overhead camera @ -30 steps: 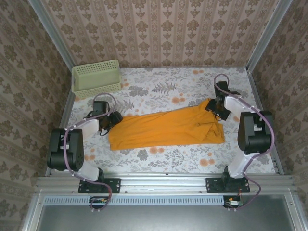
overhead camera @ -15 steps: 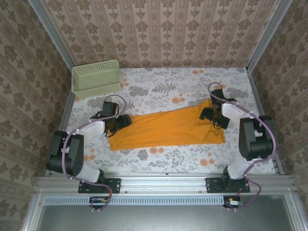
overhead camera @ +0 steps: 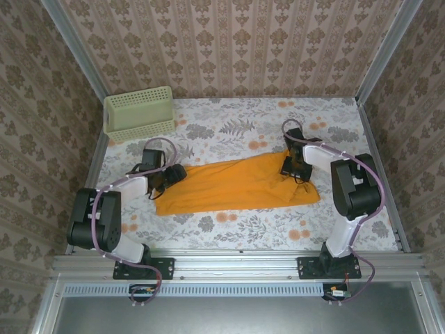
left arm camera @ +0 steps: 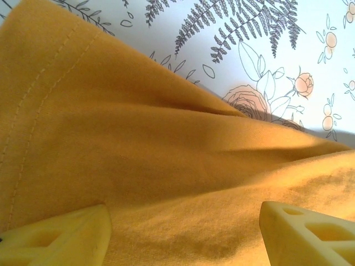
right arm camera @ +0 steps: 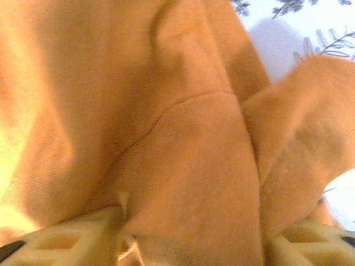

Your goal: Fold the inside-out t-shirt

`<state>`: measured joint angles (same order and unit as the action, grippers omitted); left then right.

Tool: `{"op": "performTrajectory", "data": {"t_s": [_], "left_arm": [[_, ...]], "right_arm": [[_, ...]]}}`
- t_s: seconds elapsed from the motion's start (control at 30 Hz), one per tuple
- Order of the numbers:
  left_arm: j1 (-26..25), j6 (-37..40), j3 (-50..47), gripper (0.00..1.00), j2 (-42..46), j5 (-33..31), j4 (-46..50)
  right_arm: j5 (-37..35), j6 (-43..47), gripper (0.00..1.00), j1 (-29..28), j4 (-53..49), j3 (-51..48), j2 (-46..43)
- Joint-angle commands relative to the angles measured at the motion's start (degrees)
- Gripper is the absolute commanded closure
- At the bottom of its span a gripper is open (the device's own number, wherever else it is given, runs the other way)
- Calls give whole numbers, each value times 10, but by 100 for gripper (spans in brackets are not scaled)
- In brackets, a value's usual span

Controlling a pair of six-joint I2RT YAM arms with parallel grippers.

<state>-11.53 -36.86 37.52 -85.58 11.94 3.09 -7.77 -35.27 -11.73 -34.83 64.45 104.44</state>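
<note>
- One t-shirt (overhead camera: 236, 184) is lying stretched out across the middle of the flowery table (overhead camera: 229, 129).
- The left gripper (overhead camera: 174, 174) is sitting on its left end, two fingers (left arm camera: 61, 235) spread wide over the cloth.
- The right gripper (overhead camera: 292, 169) is sitting on its right end, fingers (right arm camera: 66, 233) closing on bunched cloth.
- One basket (overhead camera: 139, 113) is sitting in the far left corner.

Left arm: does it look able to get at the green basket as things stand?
Probably yes. The basket sits in the far-left corner, just beyond the left pincer, bare table between them. The pincer is open over the left end of the t-shirt, so nothing looks to hold it.
</note>
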Motion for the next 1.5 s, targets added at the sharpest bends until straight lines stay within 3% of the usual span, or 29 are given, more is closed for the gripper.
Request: {"op": "performTrajectory", "data": {"t_s": [0.0,0.1,0.2,0.37,0.63,0.9,1.17,1.47], "left_arm": [[11,3,-34,25,-1,-31,55],[13,5,-37,23,13,-32,63],[11,6,-37,22,20,-25,69],[-32,9,-13,21,44,-30,111],[-90,23,39,21,98,-79,177],[-142,4,62,24,72,-67,147],[-176,-9,39,28,49,-33,83],[-218,-31,26,40,-7,0,-1]], "right_arm": [[-14,0,60,-5,-21,-3,15],[-30,6,79,-2,-22,-13,1],[-45,10,91,7,-19,-31,-29],[-107,21,100,26,-53,-43,-85],[-219,42,100,58,-147,-8,-143],[-368,47,100,52,-240,77,-176],[-348,65,100,-75,-280,148,-201],[-245,18,100,-235,-282,230,-97]]}}
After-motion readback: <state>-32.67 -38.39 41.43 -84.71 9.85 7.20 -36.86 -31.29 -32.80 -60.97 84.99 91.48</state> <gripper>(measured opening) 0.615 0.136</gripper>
